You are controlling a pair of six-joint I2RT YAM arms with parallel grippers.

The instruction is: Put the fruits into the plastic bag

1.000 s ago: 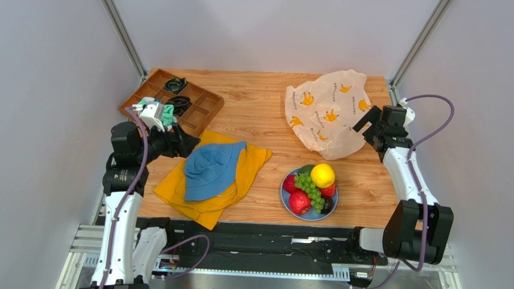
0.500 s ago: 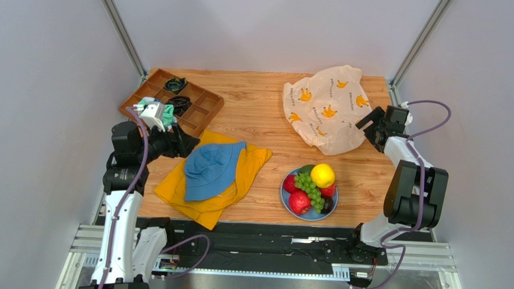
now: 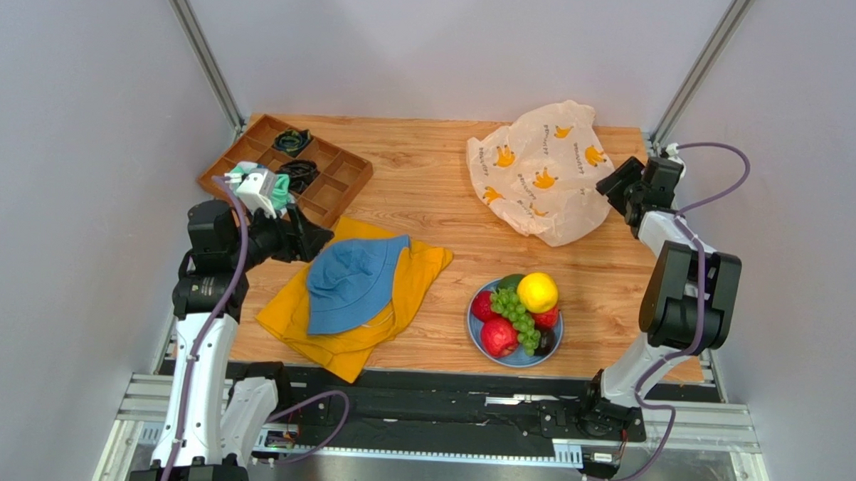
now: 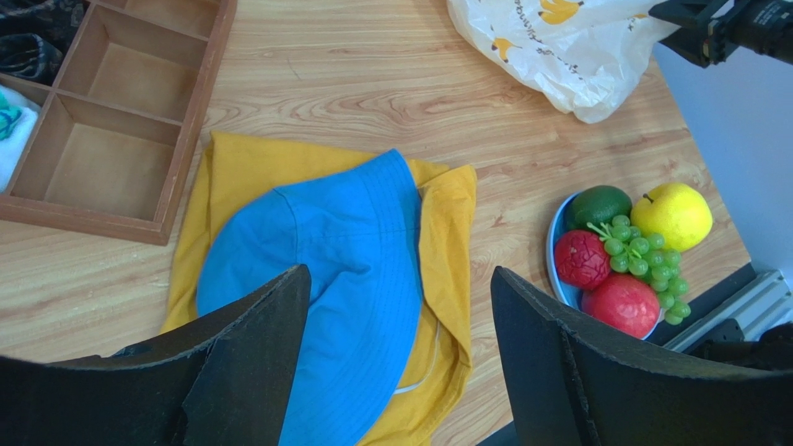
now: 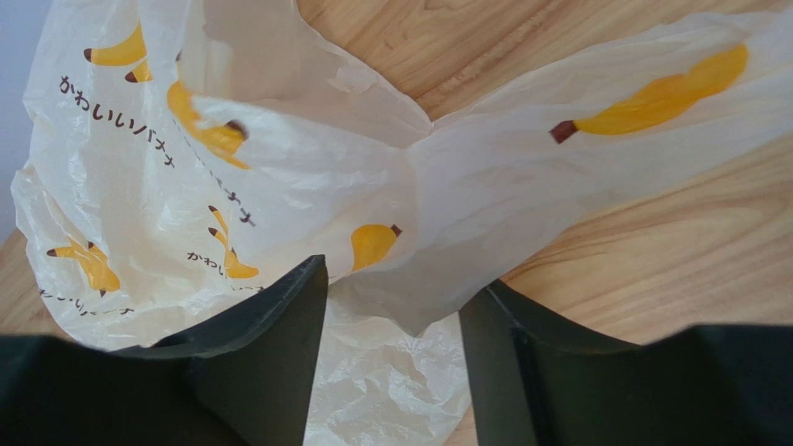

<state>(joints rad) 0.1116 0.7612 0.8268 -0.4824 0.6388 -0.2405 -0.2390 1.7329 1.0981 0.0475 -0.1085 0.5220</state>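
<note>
The fruits lie on a blue plate [image 3: 475, 330] at the front right: yellow lemon [image 3: 538, 290], green grape bunch [image 3: 516, 308], red round fruits [image 3: 500, 336], a green oval fruit [image 3: 511, 281] and a dark plum [image 3: 543, 343]. The left wrist view also shows the lemon [image 4: 677, 216] and grapes [image 4: 638, 255]. The banana-print plastic bag [image 3: 536, 170] lies bunched at the back right. My right gripper [image 3: 613, 188] is at its right edge, jaws apart, with a fold of the bag [image 5: 279, 167] between the fingers [image 5: 393, 279]. My left gripper [image 3: 304, 236] is open and empty above the hat [image 4: 400, 274].
A blue hat [image 3: 350, 286] lies on a yellow cloth [image 3: 421, 267] at the front left. A brown compartment tray [image 3: 338, 179] with dark items stands at the back left. The table's right edge and the side wall are close to the right arm.
My right gripper has moved toward the back right corner. The bag has shifted back with it and bunched up taller. The left arm has not moved.
</note>
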